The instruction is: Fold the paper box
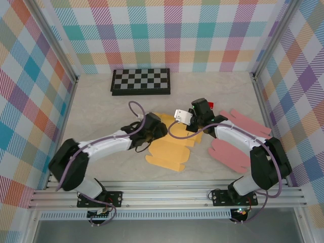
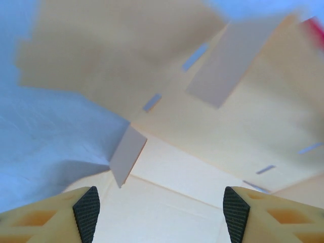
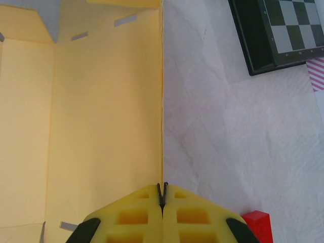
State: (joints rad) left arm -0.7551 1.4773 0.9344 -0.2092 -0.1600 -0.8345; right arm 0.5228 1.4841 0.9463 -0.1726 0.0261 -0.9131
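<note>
The paper box (image 1: 169,152) lies at the centre of the counter (image 1: 101,111), its panels mostly flat and some small flaps (image 2: 126,157) standing up. At the box's 1 o'clock edge the right end effector (image 3: 162,195) is closed and appears to pinch a panel edge. At 10 o'clock the left end effector (image 2: 161,215) hangs wide, with nothing between its pads. We judge this a wall fold: anchor with the right, lower the left astride a flap, and close only once the flap sits squarely between the pads. A chessboard (image 1: 140,81) at 11 o'clock and a pink sheet (image 1: 233,149) at 3 o'clock lie apart.
</note>
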